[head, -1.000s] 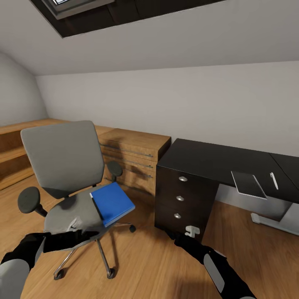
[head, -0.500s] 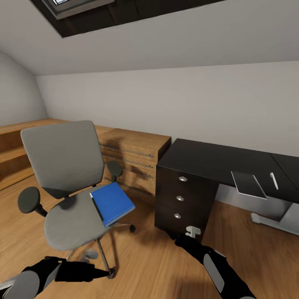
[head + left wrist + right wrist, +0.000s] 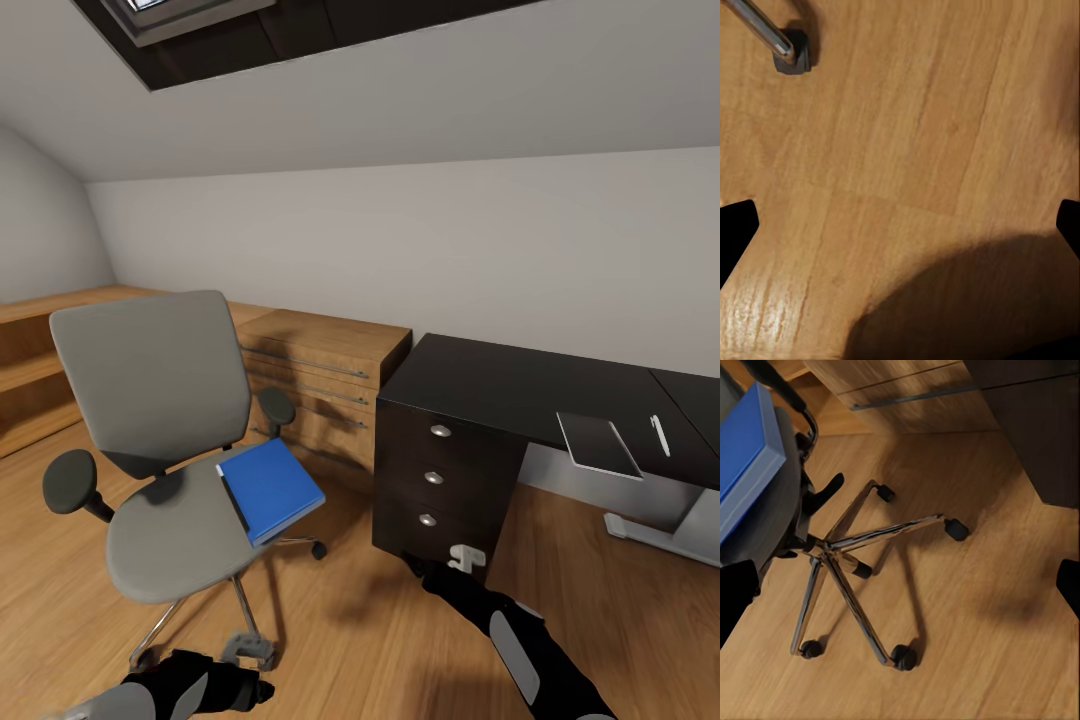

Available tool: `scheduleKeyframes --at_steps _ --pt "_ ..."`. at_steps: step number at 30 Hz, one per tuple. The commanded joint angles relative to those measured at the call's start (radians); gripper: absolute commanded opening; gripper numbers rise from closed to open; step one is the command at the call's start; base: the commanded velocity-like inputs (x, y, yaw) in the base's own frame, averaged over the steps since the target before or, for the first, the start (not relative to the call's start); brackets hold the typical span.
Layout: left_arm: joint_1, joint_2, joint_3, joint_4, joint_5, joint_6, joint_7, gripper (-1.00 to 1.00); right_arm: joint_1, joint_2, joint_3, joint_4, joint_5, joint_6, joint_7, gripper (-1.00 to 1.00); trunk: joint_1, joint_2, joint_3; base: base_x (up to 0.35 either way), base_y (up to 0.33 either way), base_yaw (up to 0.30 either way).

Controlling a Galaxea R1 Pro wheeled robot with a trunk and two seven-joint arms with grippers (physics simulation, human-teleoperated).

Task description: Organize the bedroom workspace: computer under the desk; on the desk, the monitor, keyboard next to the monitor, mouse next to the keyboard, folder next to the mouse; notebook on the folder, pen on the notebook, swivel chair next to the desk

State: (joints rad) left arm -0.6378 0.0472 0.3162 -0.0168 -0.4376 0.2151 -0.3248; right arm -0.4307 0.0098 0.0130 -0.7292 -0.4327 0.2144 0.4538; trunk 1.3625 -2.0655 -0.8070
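Blue folder (image 3: 270, 490) sits on the swivel chair (image 3: 160, 440) seat; notebook (image 3: 598, 444) and pen (image 3: 660, 435) lie on the desk (image 3: 500, 385). Both the left gripper (image 3: 247, 650) and right gripper (image 3: 463, 557) are spread wide, holding nothing, low over the floor.

Attic bedroom study corner, rendered in simulation.
Sloped white ceiling with a skylight (image 3: 175, 15), wooden floor (image 3: 350, 620), light-wood dresser (image 3: 325, 385) along the wall, black-topped desk (image 3: 520, 385) with drawer unit, grey swivel chair (image 3: 160, 430) on casters.
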Motion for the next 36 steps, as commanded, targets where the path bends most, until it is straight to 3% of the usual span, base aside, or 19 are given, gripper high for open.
scheduleKeyframes --at_steps 1,6,11,14,15,19,20,22,26,29,33,36 --pt "0.004 -0.006 0.009 -0.002 -0.007 0.006 0.016 1.0 0.0 0.0 0.0 -0.001 -0.011 0.008 -0.01 1.0 0.0 0.0 -0.001 0.0 0.0 0.0" --pt "0.015 -0.026 0.01 -0.002 0.001 0.006 0.119 1.0 0.0 0.001 0.002 -0.002 -0.011 0.008 -0.054 1.0 0.0 0.0 -0.001 0.0 0.0 0.0" --pt "0.019 -0.036 0.01 -0.002 0.058 0.005 0.226 1.0 0.0 0.001 0.001 -0.003 -0.011 0.008 -0.067 1.0 0.0 0.0 -0.001 0.0 0.0 0.0" --pt "0.019 -0.039 0.01 -0.002 0.15 -0.019 0.328 1.0 0.0 0.0 0.001 -0.003 -0.011 0.008 -0.07 1.0 0.0 0.0 -0.001 0.0 0.0 0.0" --pt "0.019 -0.039 0.011 -0.002 0.206 -0.042 0.376 1.0 0.0 -0.001 0.0 -0.004 -0.011 0.008 -0.071 1.0 0.0 0.0 -0.001 0.0 0.0 0.0" --pt "0.02 -0.038 0.012 -0.003 0.318 -0.078 0.449 1.0 0.0 -0.002 0.0 -0.006 -0.011 0.008 -0.071 1.0 0.0 0.0 -0.001 0.0 0.0 0.0" --pt "0.02 -0.037 0.012 -0.002 0.367 -0.088 0.471 1.0 0.0 -0.003 -0.001 -0.007 -0.011 0.008 -0.072 1.0 0.0 0.0 -0.001 0.0 0.0 0.0" --pt "0.02 -0.037 0.012 -0.002 0.405 -0.095 0.485 1.0 0.0 -0.003 -0.001 -0.008 -0.011 0.008 -0.072 1.0 0.0 0.0 -0.001 0.0 0.0 0.0" --pt "0.024 -0.037 0.012 -0.002 0.452 -0.105 0.501 1.0 0.0 -0.005 -0.002 -0.011 -0.011 0.009 -0.072 1.0 0.0 0.0 -0.001 0.0 0.0 0.0" --pt "0.037 -0.037 0.012 -0.002 0.463 -0.117 0.501 1.0 0.0 -0.008 -0.001 -0.014 -0.01 0.013 -0.073 1.0 0.0 0.0 -0.001 0.0 0.0 0.0" --pt "0.068 -0.037 0.012 -0.002 0.47 -0.19 0.498 1.0 0.0 -0.011 0.0 -0.031 -0.007 0.02 -0.076 1.0 0.0 0.0 -0.001 0.0 0.0 0.0" --pt "0.105 -0.037 0.012 -0.002 0.471 -0.282 0.488 1.0 0.0 -0.018 0.0 -0.042 -0.003 0.042 -0.077 1.0 0.0 0.0 -0.001 0.0 0.0 0.0"
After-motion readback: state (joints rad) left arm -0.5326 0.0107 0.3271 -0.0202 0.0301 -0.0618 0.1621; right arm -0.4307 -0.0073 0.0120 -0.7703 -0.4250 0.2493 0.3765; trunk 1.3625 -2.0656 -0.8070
